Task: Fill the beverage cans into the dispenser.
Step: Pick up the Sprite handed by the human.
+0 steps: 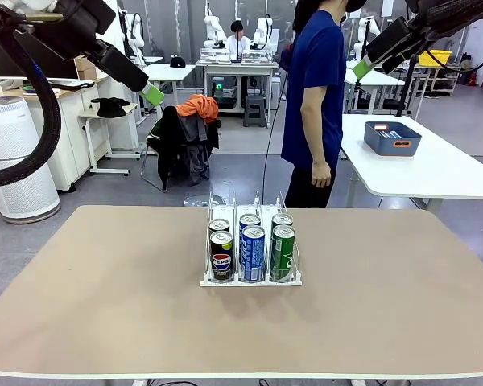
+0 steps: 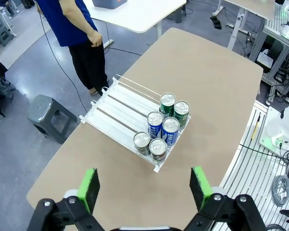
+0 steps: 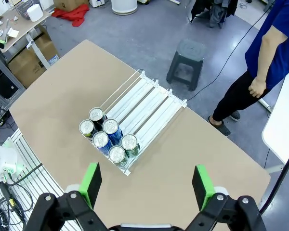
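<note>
Tabletop (image 1: 105, 305): tan, well below both pincers.
Dispenser (image 2: 116, 115): three lanes, below and ahead of both pincers; far stretch bare.
Left pincer (image 2: 144, 185): spread wide, holding nothing, raised high.
Right pincer (image 3: 145, 183): likewise wide, nothing held.
Beverage cans (image 1: 253, 253): six, upright, at the dispenser end nearest the pincers.
Handling: probably stiff but dentable, smooth-walled; best gripped gently at mid-wall.

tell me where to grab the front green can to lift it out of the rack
Take the front green can by its upper body, just under the silver top, coming straight down from above. It stands upright in the rack, with the blue can beside it and a second green can right behind, so lower down looks crowded; its outer side is freest.
</note>
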Robot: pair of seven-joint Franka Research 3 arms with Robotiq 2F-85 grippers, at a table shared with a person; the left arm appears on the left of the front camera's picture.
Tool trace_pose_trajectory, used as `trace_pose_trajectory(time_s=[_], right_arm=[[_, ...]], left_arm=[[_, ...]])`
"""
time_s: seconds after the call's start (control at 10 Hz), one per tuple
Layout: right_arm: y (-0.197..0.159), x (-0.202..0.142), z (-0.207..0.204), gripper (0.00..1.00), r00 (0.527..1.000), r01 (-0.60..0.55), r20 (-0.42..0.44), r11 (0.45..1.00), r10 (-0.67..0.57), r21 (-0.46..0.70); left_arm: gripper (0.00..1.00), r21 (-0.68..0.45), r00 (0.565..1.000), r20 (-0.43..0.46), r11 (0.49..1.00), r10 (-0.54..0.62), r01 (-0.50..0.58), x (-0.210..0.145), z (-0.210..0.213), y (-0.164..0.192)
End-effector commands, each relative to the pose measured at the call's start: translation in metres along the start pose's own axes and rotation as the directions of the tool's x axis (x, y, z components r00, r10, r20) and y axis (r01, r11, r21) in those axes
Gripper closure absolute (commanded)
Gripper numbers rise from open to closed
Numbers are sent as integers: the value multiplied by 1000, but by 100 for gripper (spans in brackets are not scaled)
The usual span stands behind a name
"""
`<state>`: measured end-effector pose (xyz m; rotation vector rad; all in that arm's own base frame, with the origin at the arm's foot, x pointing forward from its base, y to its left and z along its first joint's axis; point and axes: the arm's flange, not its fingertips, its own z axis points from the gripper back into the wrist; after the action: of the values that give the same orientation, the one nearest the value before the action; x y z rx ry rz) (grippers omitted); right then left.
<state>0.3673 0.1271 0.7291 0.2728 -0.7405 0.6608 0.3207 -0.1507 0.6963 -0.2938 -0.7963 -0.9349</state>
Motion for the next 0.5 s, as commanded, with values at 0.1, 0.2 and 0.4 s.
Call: trace_pose_trajectory(time_s=[0.1,0.2,0.4], right_arm=[[1,-1,-1,0,1000,3,0,1000,-3,5],[1,-1,-1,0,1000,3,0,1000,-3,5],[1,-1,-1,0,1000,3,0,1000,-3,5]], left_arm=[[0,6,1000,5,1000,8,-8,0,0,1],[0,6,1000,5,1000,8,-8,0,0,1],[0,6,1000,5,1000,8,-8,0,0,1]])
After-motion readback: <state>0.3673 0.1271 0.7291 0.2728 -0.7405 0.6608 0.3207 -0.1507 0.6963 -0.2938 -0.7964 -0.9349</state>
